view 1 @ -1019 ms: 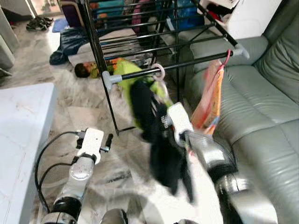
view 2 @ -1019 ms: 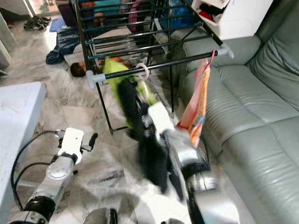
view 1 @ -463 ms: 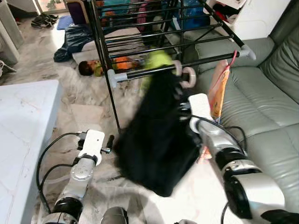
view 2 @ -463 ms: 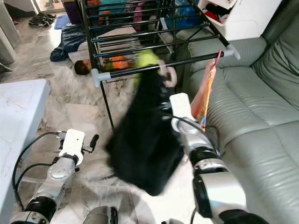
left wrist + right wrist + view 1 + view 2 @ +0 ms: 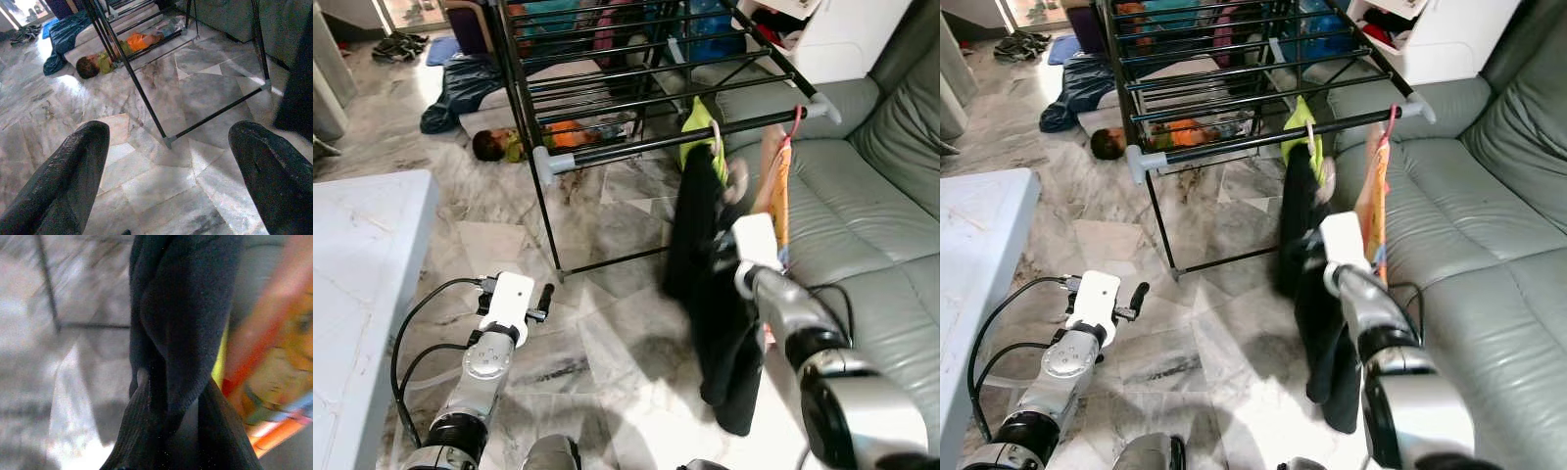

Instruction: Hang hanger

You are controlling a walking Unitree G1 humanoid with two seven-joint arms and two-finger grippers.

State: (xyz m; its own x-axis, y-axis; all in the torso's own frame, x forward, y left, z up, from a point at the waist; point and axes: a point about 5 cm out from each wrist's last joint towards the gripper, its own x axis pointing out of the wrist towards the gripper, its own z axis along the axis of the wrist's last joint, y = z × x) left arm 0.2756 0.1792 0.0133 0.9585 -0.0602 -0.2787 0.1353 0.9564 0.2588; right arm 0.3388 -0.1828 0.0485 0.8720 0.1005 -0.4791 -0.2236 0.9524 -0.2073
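A black drying rack [image 5: 607,78] stands on the marble floor [image 5: 607,323] beside a grey-green leather sofa [image 5: 881,235]. From the rack's front bar [image 5: 646,147] a pale hanger hook [image 5: 715,137] hangs, carrying a yellow-green garment [image 5: 700,122] and a long black garment [image 5: 710,284] that falls towards the floor; the hanger itself is blurred. Just beside it, towards the sofa, an orange garment [image 5: 775,186] hangs from a red hook [image 5: 795,119] near the bar's grey end cap. The right gripper [image 5: 171,431] is raised to the black garment below the bar; in the right wrist view its two black fingers [image 5: 139,431] are closed on a twisted fold of that cloth, with yellow-green and orange fabric close behind. The left gripper [image 5: 166,166] is held low over the floor, well apart from the rack, its fingers [image 5: 73,166] spread wide with nothing between them. A white table [image 5: 362,284] occupies the robot's left. Beyond the rack a child in orange and green [image 5: 533,139] and a dark blue cloth [image 5: 465,88] lie on the floor.
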